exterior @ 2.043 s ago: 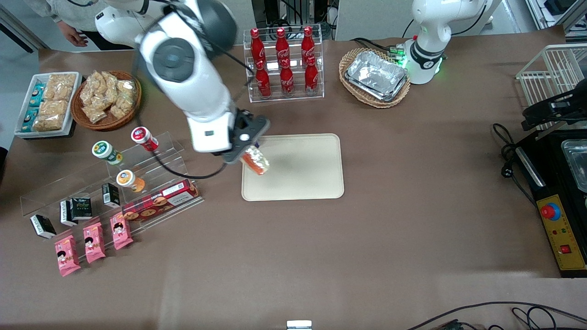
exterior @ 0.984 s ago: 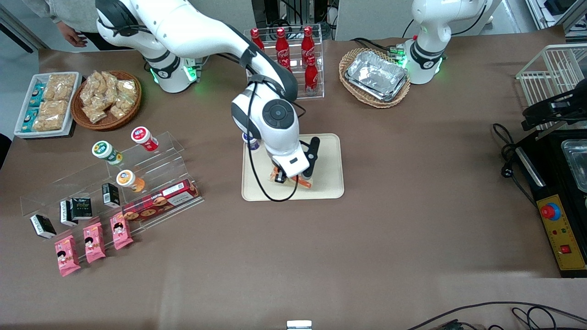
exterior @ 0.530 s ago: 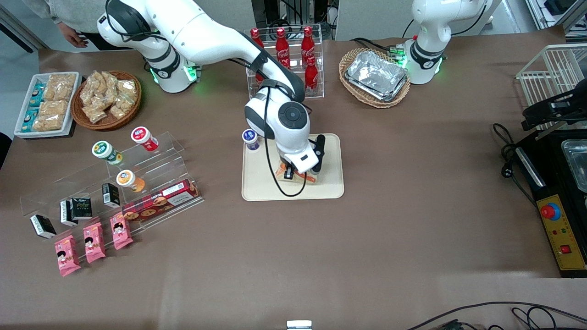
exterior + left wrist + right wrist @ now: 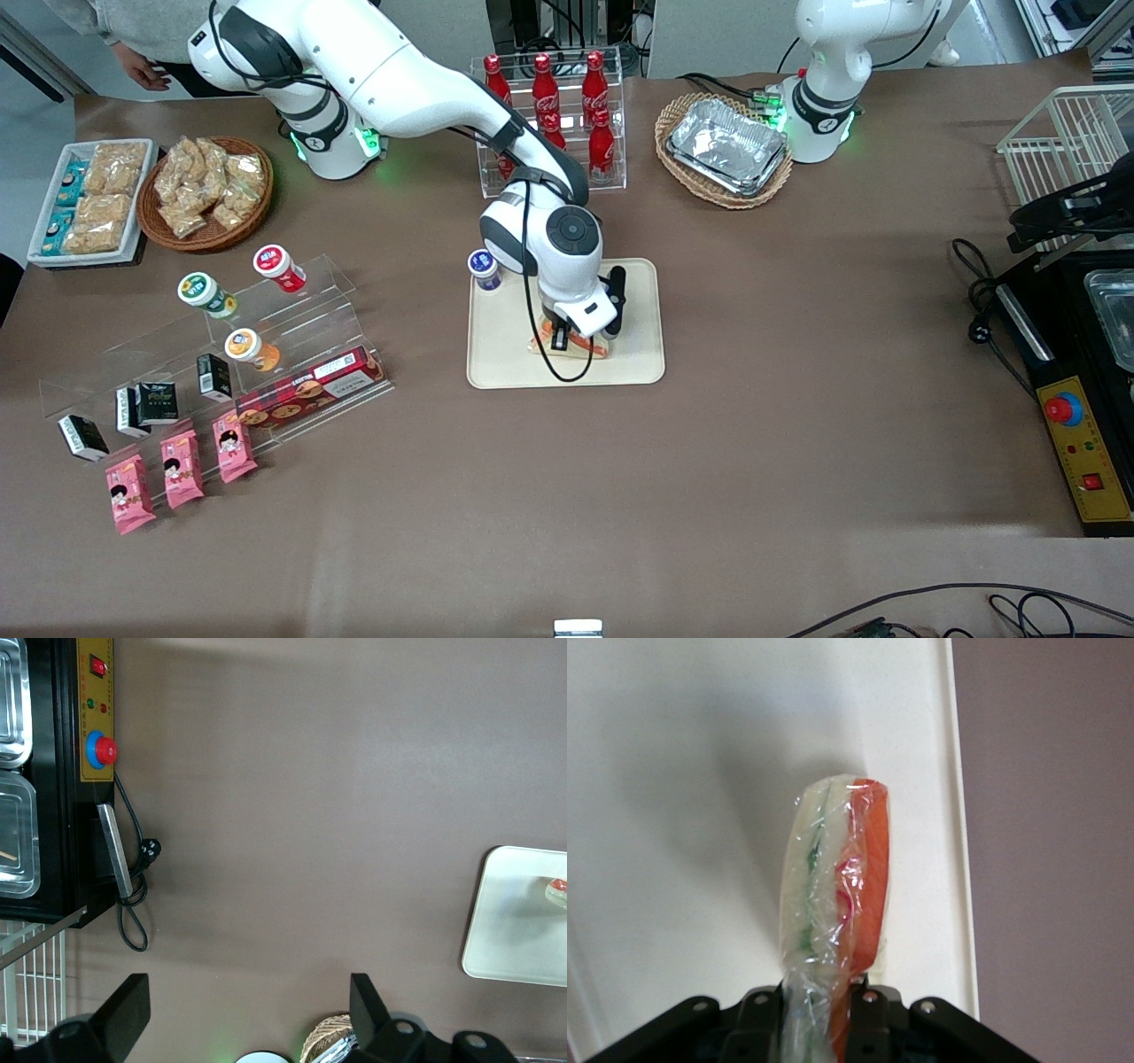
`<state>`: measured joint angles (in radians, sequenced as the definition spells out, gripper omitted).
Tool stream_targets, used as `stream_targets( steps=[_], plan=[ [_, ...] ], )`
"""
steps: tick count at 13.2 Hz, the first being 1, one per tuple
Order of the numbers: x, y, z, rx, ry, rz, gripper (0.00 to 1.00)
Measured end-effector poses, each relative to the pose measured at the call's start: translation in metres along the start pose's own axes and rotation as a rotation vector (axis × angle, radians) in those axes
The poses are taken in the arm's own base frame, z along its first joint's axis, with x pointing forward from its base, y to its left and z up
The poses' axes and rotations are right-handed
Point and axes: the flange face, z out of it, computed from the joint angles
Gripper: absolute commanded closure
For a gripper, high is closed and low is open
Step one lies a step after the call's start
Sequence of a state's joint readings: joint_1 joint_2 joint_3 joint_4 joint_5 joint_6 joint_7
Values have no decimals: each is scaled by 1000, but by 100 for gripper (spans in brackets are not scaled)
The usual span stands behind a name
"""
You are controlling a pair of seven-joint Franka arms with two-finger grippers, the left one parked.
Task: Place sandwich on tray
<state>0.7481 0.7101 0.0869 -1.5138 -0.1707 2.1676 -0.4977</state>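
Observation:
The sandwich (image 4: 837, 895), wrapped in clear film with white, green and orange layers, is held in my right gripper (image 4: 819, 992), whose fingers are shut on its wrapped end. In the front view the gripper (image 4: 567, 341) is low over the cream-beige tray (image 4: 505, 350), near the tray's edge closest to the camera, and the sandwich (image 4: 592, 347) touches or nearly touches the tray surface. The wrist view shows the tray (image 4: 673, 771) right under the sandwich, with its rim beside it. The tray's corner and the sandwich also show in the left wrist view (image 4: 514, 912).
A small blue-lidded cup (image 4: 484, 266) stands at the tray's corner. A rack of red cola bottles (image 4: 549, 115) stands farther from the camera. A clear stand with snacks and cups (image 4: 221, 354) lies toward the working arm's end. A basket of foil trays (image 4: 725, 146) is near the parked arm.
My gripper carried the sandwich from the tray's corner to over the tray and lowered it; in the last half second it barely shifted, staying shut on the sandwich.

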Motion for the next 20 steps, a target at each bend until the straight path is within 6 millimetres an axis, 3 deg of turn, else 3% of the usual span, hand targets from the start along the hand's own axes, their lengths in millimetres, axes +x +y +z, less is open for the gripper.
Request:
stream_targets(
  steps=[2, 3, 4, 5, 9, 11, 15, 18, 20],
  plan=[
    [0, 2, 3, -9, 5, -3, 100],
    [0, 3, 5, -10, 8, -3, 95],
    [0, 3, 7, -12, 11, -3, 83],
    [0, 4, 10, -14, 15, -2, 46],
    [-2, 10, 11, -21, 26, 13, 37],
    [-4, 15, 10, -26, 32, 21, 0],
    [-22, 46, -8, -44, 56, 71, 0],
    [-47, 76, -53, -48, 80, 140, 0],
    [-75, 99, -88, -21, 97, 214, 0]
  ],
)
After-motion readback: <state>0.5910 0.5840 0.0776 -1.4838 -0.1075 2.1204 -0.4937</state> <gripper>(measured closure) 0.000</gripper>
